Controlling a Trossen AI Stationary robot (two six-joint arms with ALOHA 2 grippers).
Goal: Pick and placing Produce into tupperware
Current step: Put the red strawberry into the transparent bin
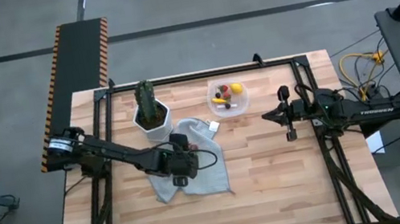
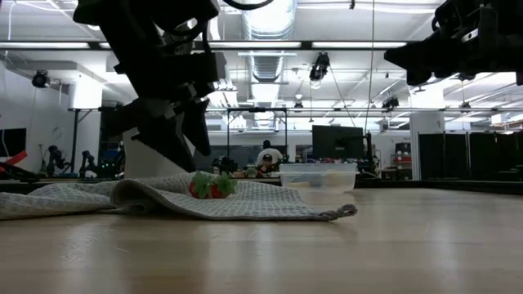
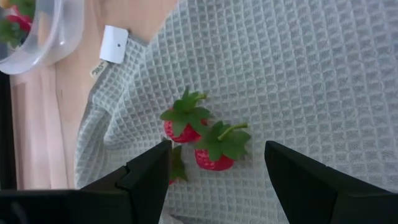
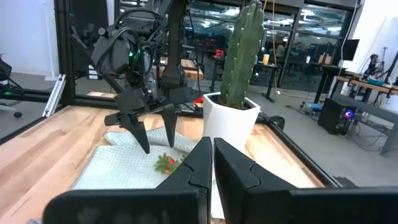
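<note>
The left gripper [image 3: 214,168] hangs over the grey cloth [image 1: 193,166] with jaws released, straddling two strawberries [image 3: 202,138] lying on it; a third red piece peeks beside one finger. This looks like the reach before a pick: next it must drop and clench on one berry. The tupperware [image 1: 228,97], near the desk's far edge, already holds produce. The right gripper [image 1: 287,114] waits, jaws clenched on nothing.

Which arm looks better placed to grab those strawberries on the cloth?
The left. Its open tool hangs over the strawberries on the cloth; the right tool, shut, waits off to the side.
</note>
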